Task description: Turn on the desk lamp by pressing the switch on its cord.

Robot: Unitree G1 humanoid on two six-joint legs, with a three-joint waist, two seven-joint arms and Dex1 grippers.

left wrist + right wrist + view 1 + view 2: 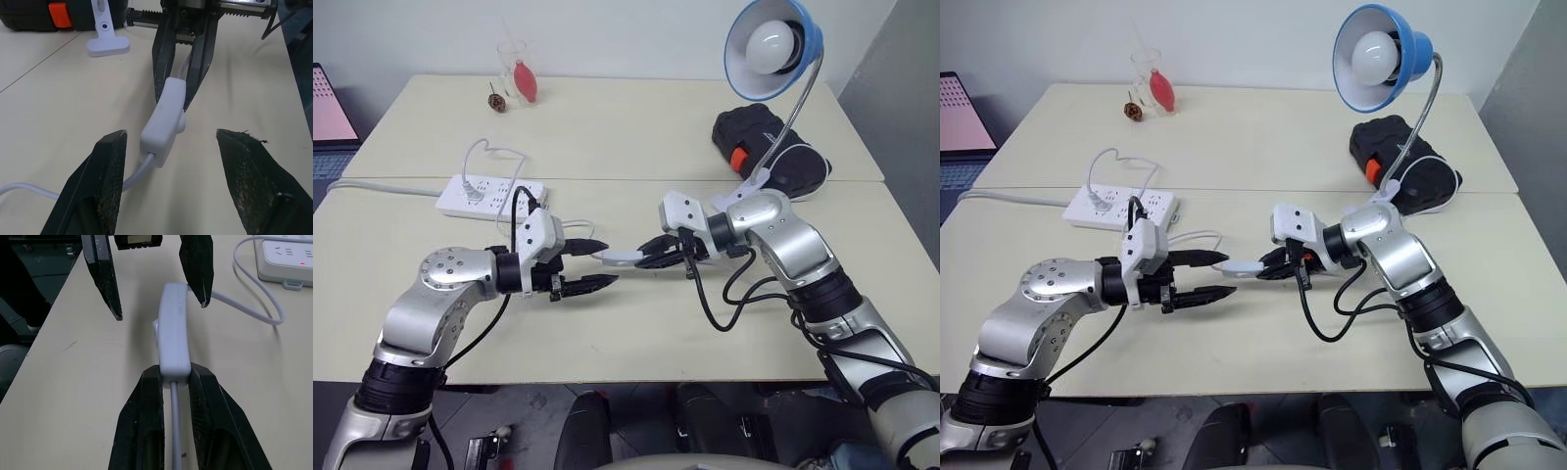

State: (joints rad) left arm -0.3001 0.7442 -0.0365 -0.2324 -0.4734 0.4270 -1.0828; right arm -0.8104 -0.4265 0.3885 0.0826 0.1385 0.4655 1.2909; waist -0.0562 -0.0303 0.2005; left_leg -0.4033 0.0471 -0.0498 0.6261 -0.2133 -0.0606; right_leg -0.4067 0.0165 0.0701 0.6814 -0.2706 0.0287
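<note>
Switch (164, 116) held clenched by right gripper (658, 255) above table's (636, 343) middle; left gripper (592, 264), spread, apparently to be closed across rocker.

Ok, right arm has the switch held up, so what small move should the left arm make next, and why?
Probably ease the left gripper forward and close its fingers across the switch. The right gripper clamps its far end, the free end sits between the open left fingers, and the desk lamp bulb looks unlit.
</note>
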